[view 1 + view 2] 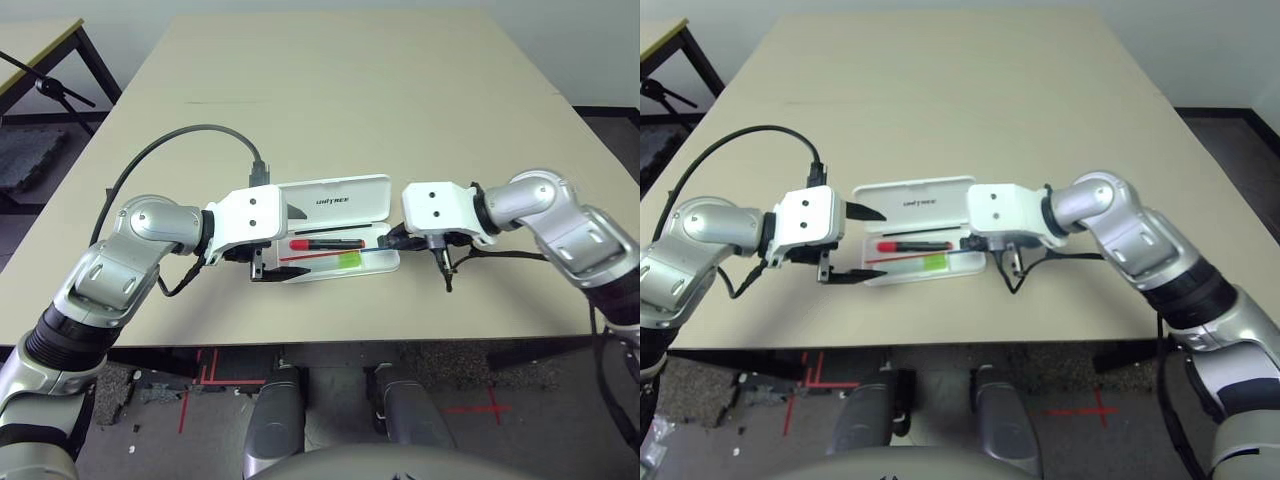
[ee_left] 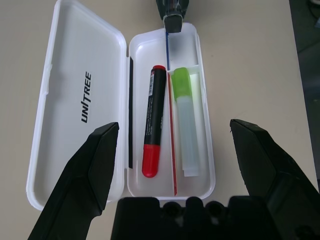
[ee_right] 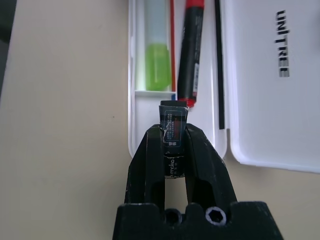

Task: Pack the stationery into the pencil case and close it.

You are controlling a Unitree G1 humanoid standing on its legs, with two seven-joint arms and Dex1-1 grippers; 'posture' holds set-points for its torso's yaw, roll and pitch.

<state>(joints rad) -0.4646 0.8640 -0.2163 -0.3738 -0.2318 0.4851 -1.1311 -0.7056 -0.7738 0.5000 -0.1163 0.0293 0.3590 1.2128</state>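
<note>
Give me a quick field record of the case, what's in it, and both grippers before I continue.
pencil case: open, lid flat on table
red marker: in tray
highlighter: in tray, beside marker, past the red divider line
dark grey block: held over the tray's small end compartment, not yet in
left gripper: jaws open, at the case's opposite end
right gripper: jaws shut on the block
</note>
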